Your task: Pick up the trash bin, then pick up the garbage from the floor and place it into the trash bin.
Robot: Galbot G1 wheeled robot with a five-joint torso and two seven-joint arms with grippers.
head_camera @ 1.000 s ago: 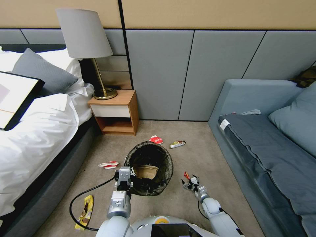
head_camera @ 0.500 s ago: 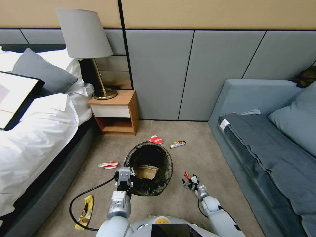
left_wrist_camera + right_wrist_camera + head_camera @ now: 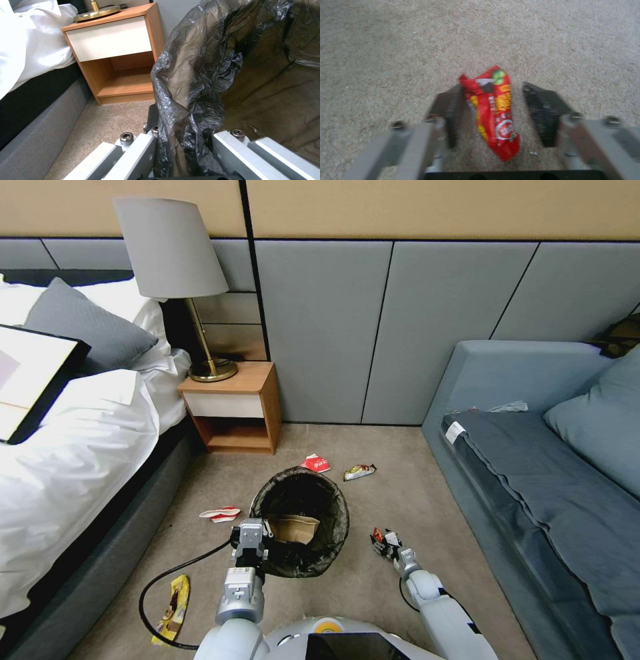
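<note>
On beige carpet (image 3: pixel 413 493), a crinkled red snack wrapper (image 3: pixel 493 110) is straddled by the closing right hand (image 3: pixel 500 115); the black-lined trash bin (image 3: pixel 300 520) is clamped by the left hand (image 3: pixel 250 537).

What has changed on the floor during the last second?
The right gripper moved slightly forward to straddle the small red wrapper, fingers closing. The left gripper stays shut on the trash bin rim. The bin barely shifted. Other litter stayed put.
</note>
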